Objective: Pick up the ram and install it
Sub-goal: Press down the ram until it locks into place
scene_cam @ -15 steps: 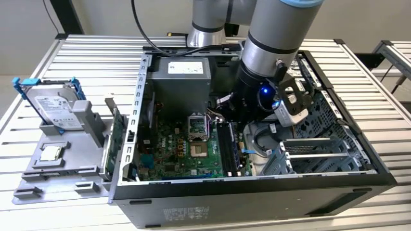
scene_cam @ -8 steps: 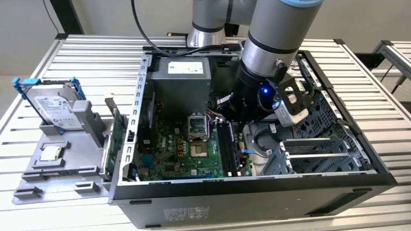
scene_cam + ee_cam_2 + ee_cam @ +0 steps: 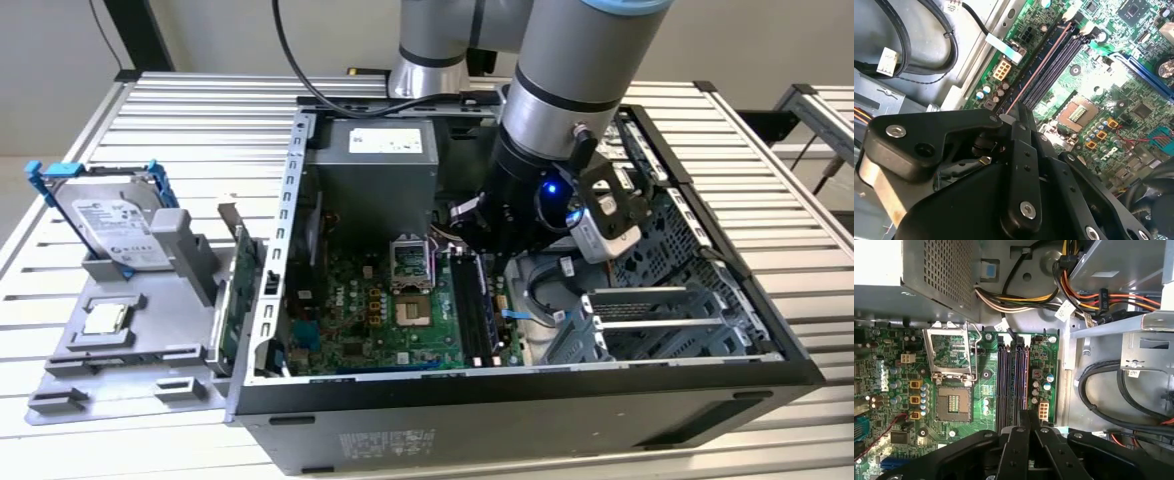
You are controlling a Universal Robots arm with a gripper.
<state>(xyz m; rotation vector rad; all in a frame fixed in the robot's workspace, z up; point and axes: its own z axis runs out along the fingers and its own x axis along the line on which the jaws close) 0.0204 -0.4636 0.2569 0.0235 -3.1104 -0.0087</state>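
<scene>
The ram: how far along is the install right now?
Pickup looks done: the gripper is shut on the ram, held edge-on over the motherboard. In hand: the ram lies along the outermost of the memory slots, in line with it. Left: I cannot tell whether it is fully seated, and the grip is not yet released.

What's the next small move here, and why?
Probably a short, straight push down. The gripper looks shut on the ram, which shows edge-on, lined up along the memory slots on the motherboard. Whether it is fully seated cannot be told.
</scene>
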